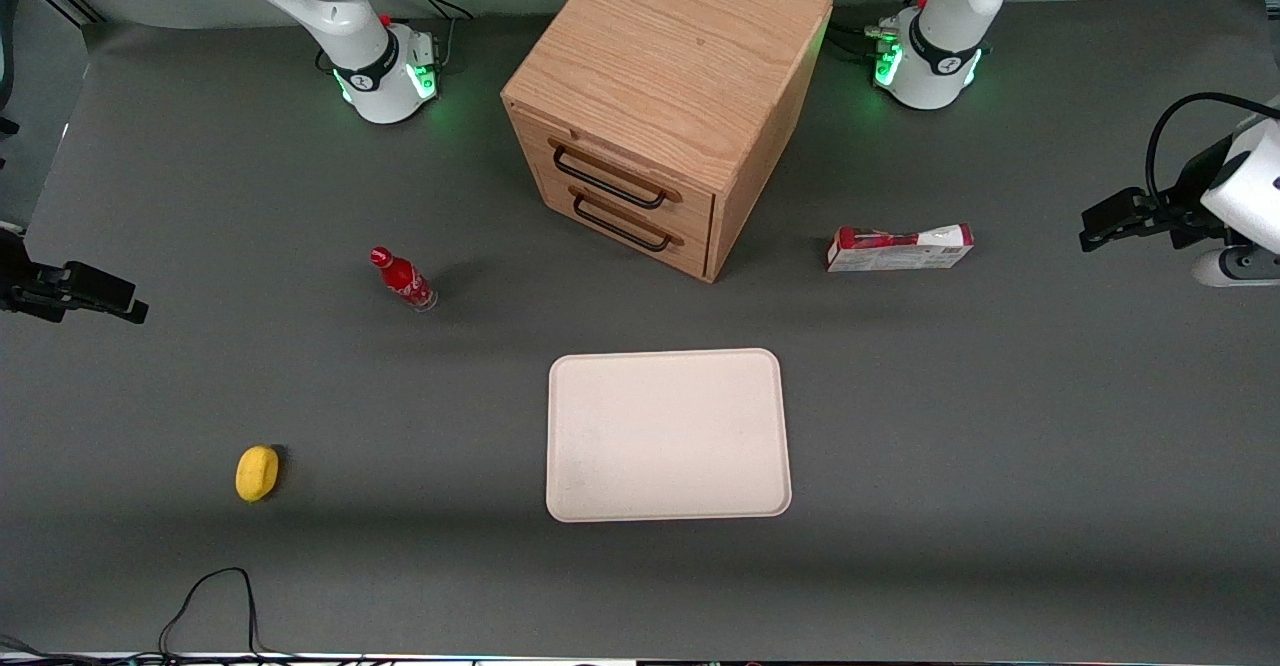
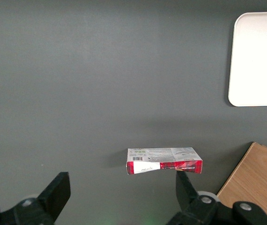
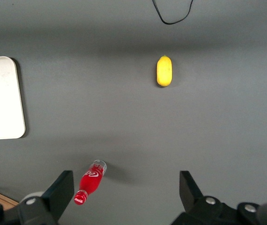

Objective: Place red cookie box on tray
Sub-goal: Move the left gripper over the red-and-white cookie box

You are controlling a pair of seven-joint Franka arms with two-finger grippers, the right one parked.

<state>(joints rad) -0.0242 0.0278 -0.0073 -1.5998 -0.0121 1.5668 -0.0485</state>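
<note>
- The red cookie box (image 1: pixel 899 248) lies on the grey table (image 1: pixel 1000 426), right of centre in the front view, standing on a long thin edge with its red and white side toward the camera.
- It sits beside the wooden drawer cabinet (image 1: pixel 660 96), apart from it, toward the working arm's end of the table.
- In the left wrist view the red cookie box (image 2: pixel 164 161) shows a white face with a barcode and a red strip along one edge.
- The tray (image 1: pixel 667 435) lies flat at the lower centre of the front view, nearer the camera than the box and well apart from it; nothing is on it.
- The gripper (image 1: pixel 1105 224) hovers at the right edge of the front view, clear of the box, holding nothing.
- Its fingers (image 2: pixel 58 190) are spread wide in the left wrist view.
- A small red bottle (image 1: pixel 402 279) lies left of centre in the front view.
- A yellow lemon-like object (image 1: pixel 257 473) lies at the lower left of the front view.
</note>
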